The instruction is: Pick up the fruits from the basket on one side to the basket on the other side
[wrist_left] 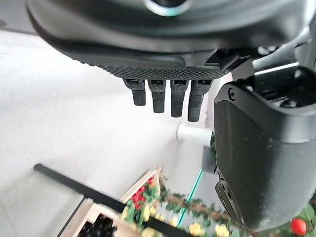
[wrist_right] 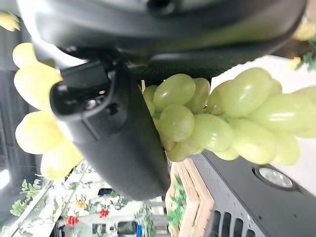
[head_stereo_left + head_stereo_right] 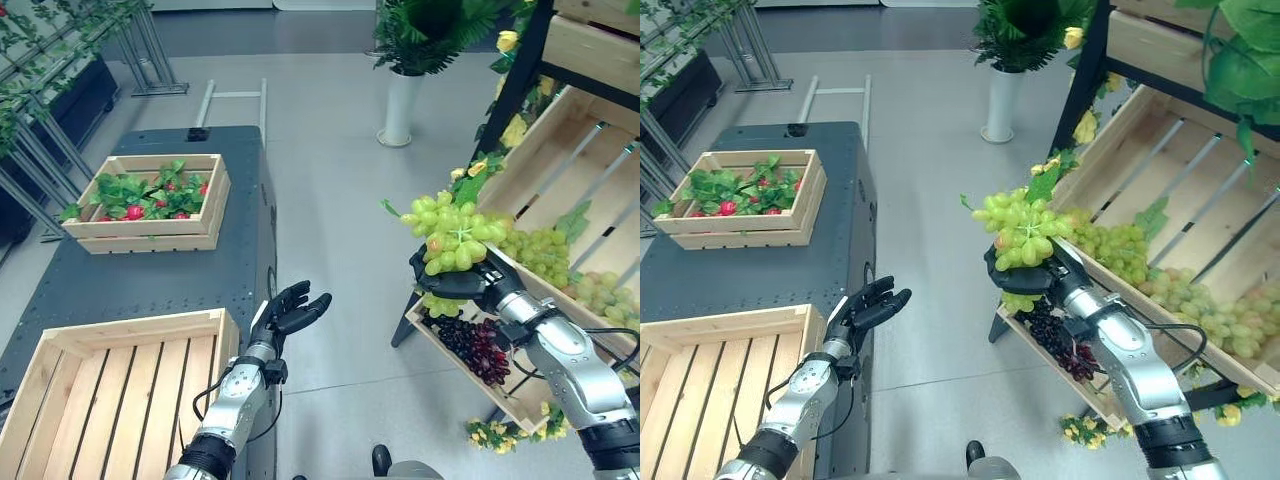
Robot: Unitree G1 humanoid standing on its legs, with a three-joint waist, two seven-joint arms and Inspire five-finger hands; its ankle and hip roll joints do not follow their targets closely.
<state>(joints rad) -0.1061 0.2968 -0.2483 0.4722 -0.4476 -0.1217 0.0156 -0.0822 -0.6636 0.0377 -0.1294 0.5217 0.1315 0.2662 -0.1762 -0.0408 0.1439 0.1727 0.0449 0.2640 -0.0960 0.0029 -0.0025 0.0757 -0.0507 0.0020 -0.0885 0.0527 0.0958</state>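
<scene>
1. A table (image 3: pixel 150 290) stands at the left; on its near end sits an empty crate (image 3: pixel 120 390), on its far end a crate of leaves and small fruits (image 3: pixel 150 205).
2. The left hand (image 3: pixel 290 312) hangs just right of the table's near right edge, over the floor (image 3: pixel 330 200).
3. At the right a slanted rack crate (image 3: pixel 600 180) holds grape bunches (image 3: pixel 545 255); a lower tray (image 3: pixel 500 395) holds other grapes (image 3: pixel 475 348).
4. The right hand (image 3: pixel 450 283) holds a grape bunch (image 3: pixel 450 232) left of the rack, above the lower tray's far end.
5. A potted plant (image 3: pixel 405 90) stands far, between table and rack.
6. Railings with vines (image 3: pixel 60 60) run along the far left.
</scene>
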